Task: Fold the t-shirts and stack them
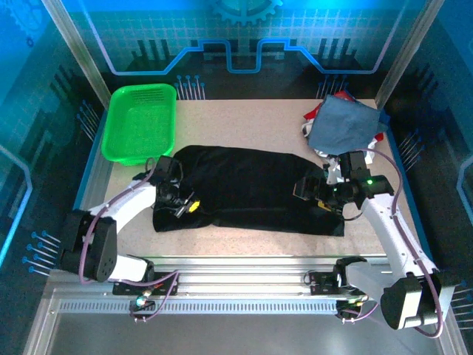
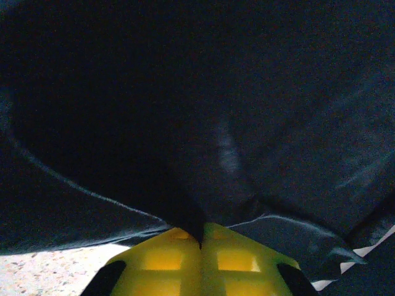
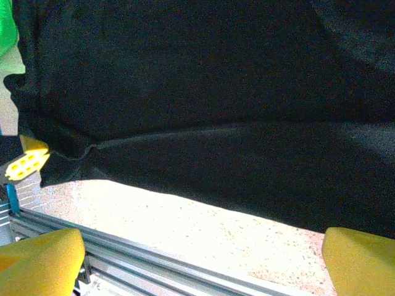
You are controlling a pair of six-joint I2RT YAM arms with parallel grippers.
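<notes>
left gripper (image 1: pixel 186 207): I read the jaws as closed, pinching the near-left edge of the black t-shirt (image 1: pixel 251 188).
right gripper (image 1: pixel 310 189): I see the fingers spread wide over the shirt's right part, gripping nothing.
black t-shirt: lies spread across the middle of the table (image 1: pixel 244 240).
slate-blue tee (image 1: pixel 344 126): tops a heap at far right.
green basket (image 1: pixel 140 122): far left.
</notes>
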